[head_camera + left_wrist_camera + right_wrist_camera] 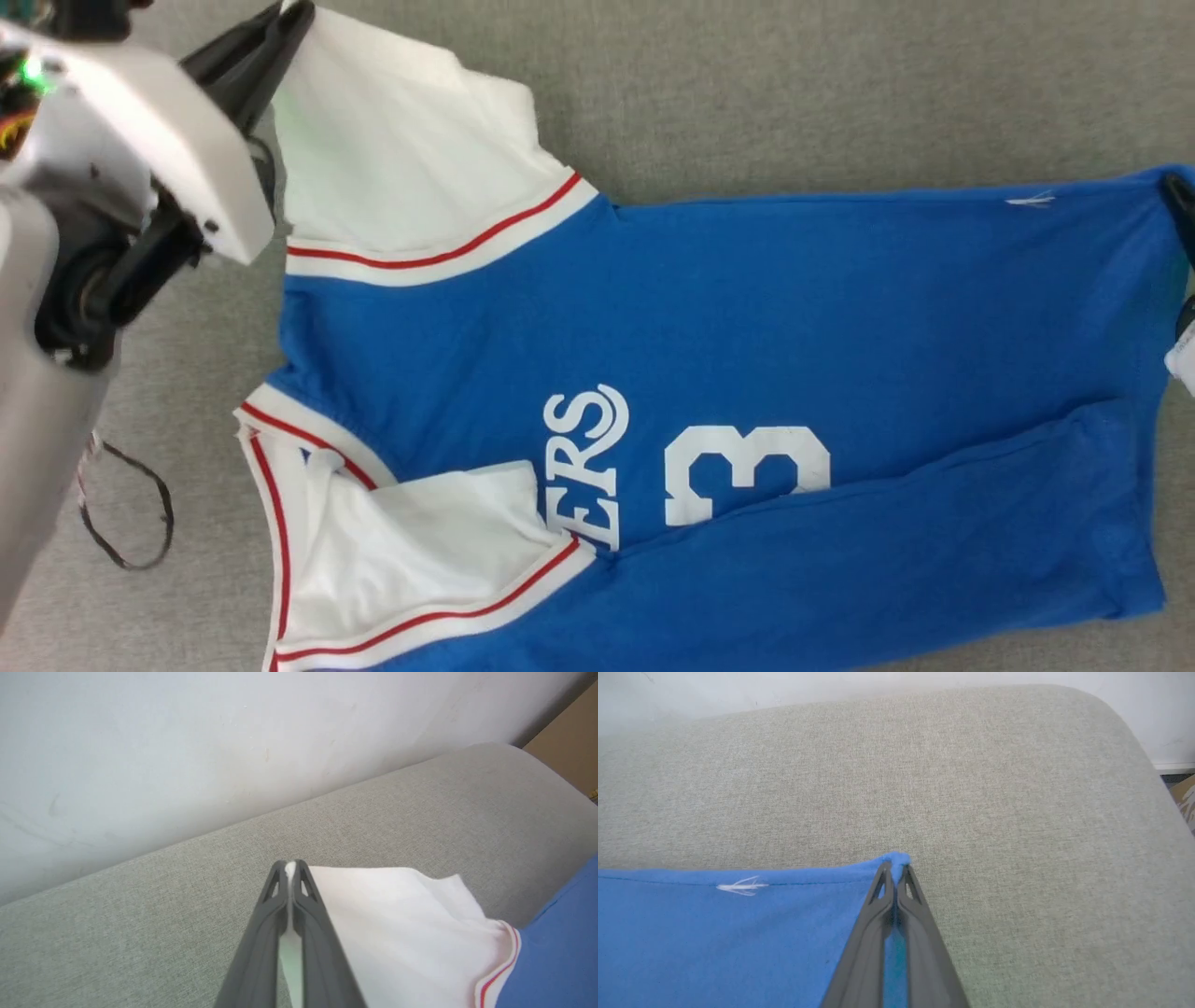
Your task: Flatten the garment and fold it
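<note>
The garment point(794, 308), a bright blue jersey with white sleeves, red-and-white trim, "ERS" and a white 3, lies spread sideways on the grey cushion. Its near long edge is folded over the body. My left gripper point(285, 14) is shut on the corner of the far white sleeve point(406, 933), white cloth pinched between its fingertips point(290, 868). My right gripper point(894, 865) is shut on the far blue hem corner point(896, 858); in the head view it shows as a dark tip point(1178, 201) at the right edge.
The grey fabric cushion point(794, 84) ends at a white wall point(187, 742) behind and rounds off at its right end point(1134, 765). A thin dark cord loop point(131, 509) lies left of the shirt, beside my pale left arm point(112, 149).
</note>
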You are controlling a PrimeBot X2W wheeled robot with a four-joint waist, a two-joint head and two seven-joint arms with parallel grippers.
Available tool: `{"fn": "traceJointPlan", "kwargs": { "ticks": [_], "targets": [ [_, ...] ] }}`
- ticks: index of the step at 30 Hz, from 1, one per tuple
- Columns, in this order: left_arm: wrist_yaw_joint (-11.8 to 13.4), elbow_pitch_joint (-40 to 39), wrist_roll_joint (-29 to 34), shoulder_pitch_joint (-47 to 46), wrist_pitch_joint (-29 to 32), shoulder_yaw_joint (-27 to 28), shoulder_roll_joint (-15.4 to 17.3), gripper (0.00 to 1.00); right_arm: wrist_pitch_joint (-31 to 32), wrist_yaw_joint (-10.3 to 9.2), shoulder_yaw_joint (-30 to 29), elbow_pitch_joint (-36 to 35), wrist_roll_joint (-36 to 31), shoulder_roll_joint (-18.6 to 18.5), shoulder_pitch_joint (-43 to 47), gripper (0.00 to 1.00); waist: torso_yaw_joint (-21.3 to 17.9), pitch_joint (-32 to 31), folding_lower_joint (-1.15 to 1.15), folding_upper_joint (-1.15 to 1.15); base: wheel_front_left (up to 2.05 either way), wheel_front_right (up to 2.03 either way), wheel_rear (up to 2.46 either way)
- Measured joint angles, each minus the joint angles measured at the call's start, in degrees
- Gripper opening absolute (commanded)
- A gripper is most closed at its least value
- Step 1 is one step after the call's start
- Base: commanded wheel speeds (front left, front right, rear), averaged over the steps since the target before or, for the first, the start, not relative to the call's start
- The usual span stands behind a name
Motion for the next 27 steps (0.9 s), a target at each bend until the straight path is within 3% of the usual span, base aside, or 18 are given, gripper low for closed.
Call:
{"fn": "traceJointPlan", "kwargs": {
  "ticks": [5,18,21,27],
  "targets": [
    [0.23,-4.32,-0.54,7.47,-7.22,2.74,0.74,0.0,-3.53,0.0,-0.19,-0.37,0.41,-0.35,4.08,0.0,0.13,-3.5,0.0,0.0,0.0,0.0,0.0],
    [6.83,-20.2,-5.09,38.51,-18.0,6.44,3.6,0.0,-8.15,0.0,-3.83,-3.83,3.96,2.48,20.13,0.0,1.73,-13.92,-0.02,0.0,0.0,0.0,0.0],
    [8.14,-21.48,-6.81,44.59,-20.09,6.37,2.45,0.0,-8.64,0.0,-3.87,-3.81,4.92,4.16,22.99,0.0,2.11,-15.73,-0.03,0.0,0.0,0.0,0.0],
    [8.22,-19.38,-9.15,51.83,-22.28,4.64,-0.02,0.0,-9.95,0.0,-3.28,-2.15,4.95,5.16,27.14,0.0,2.92,-17.19,-0.02,0.0,0.0,0.0,0.0]
  ]
}}
